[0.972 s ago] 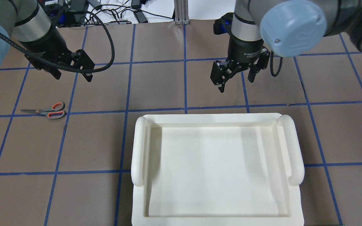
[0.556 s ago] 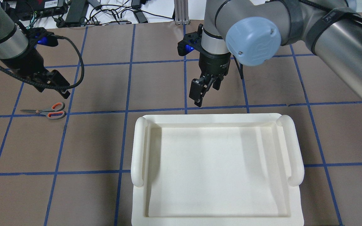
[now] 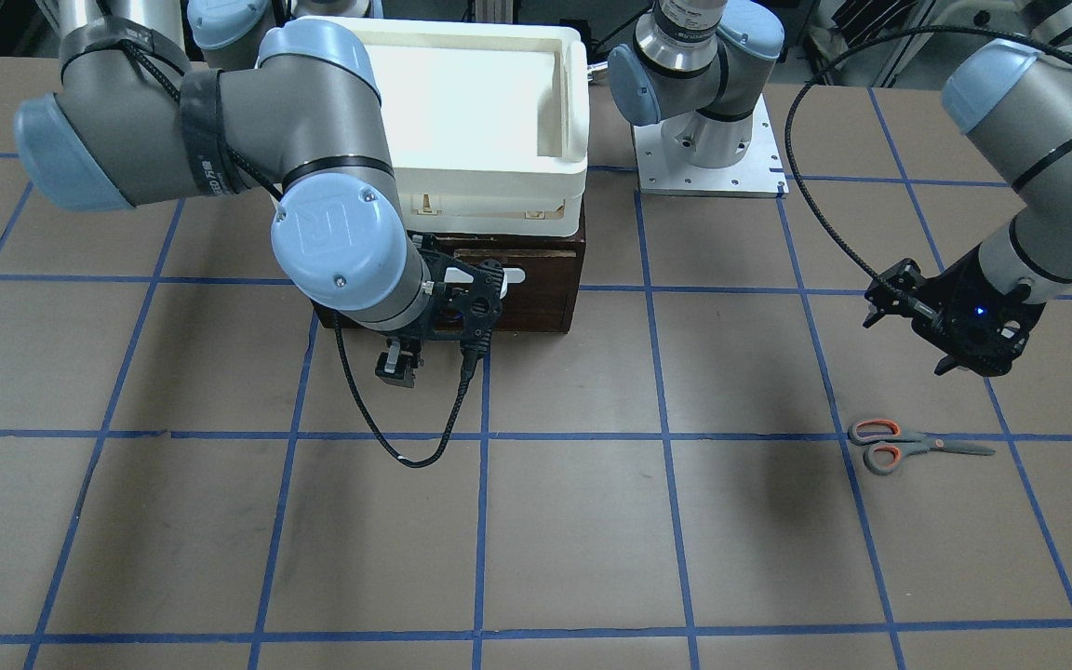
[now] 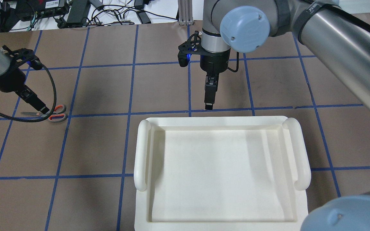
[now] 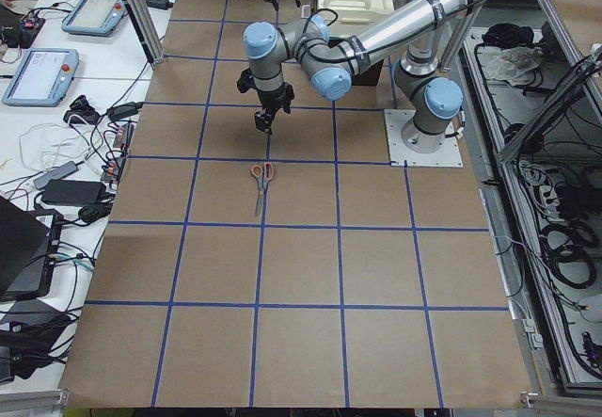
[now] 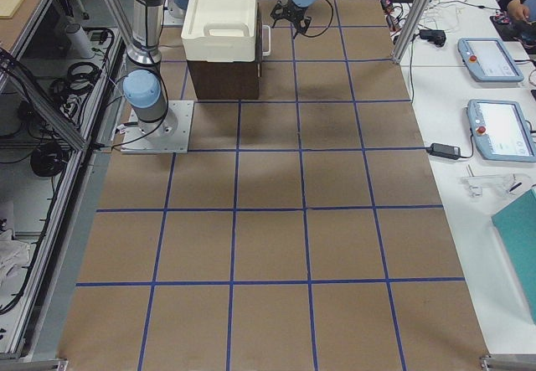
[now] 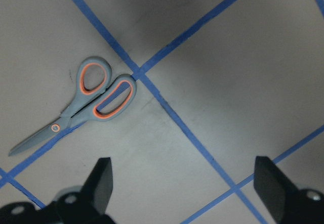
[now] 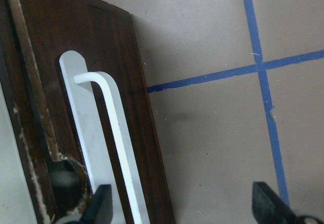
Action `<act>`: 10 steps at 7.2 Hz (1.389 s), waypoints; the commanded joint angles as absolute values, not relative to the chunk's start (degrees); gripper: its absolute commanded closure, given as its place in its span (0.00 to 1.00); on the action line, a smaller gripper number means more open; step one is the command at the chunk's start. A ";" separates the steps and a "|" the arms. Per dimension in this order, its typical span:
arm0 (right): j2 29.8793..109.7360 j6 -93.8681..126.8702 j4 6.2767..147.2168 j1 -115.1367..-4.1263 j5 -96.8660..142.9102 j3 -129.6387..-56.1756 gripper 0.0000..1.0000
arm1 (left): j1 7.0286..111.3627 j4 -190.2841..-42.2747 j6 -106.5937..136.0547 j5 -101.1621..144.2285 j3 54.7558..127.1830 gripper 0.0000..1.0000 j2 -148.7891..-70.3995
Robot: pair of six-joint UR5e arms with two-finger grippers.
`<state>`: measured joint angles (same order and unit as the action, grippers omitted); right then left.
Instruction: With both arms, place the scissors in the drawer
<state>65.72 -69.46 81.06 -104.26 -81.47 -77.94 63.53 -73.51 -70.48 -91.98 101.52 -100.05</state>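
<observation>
The scissors lie flat on the brown table at the left, also seen in the front view and left wrist view. My left gripper is open and hovers well above the table, its fingers spread wide and empty. The dark brown drawer with its white bar handle looks shut under the cream tray. My right gripper is open, just in front of the drawer's face, with the handle lying near one finger.
A cream plastic tray sits on top of the drawer unit. The right arm's cable hangs in a loop in the air before the drawer. Blue tape lines grid the table.
The left gripper has come down and left toward the scissors, still well above the table. The right gripper has moved left and turned edge-on, closer to the tray's far edge.
</observation>
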 commanded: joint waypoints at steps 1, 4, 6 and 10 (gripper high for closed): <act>63.99 -74.43 77.80 -104.33 -81.13 -77.25 0.08 | 61.00 -64.99 -95.86 -95.43 101.95 0.00 -105.09; 63.81 -76.45 75.43 -104.77 -82.18 -78.57 0.11 | 56.70 -55.75 -112.63 -95.02 102.13 0.00 -111.51; 63.90 -77.34 75.41 -104.85 -82.87 -79.28 0.13 | 56.69 -44.61 -120.14 -92.40 105.53 0.02 -114.86; 63.81 -78.31 76.11 -104.85 -84.11 -81.21 0.14 | 55.12 -45.17 -131.89 -89.12 106.70 0.12 -115.13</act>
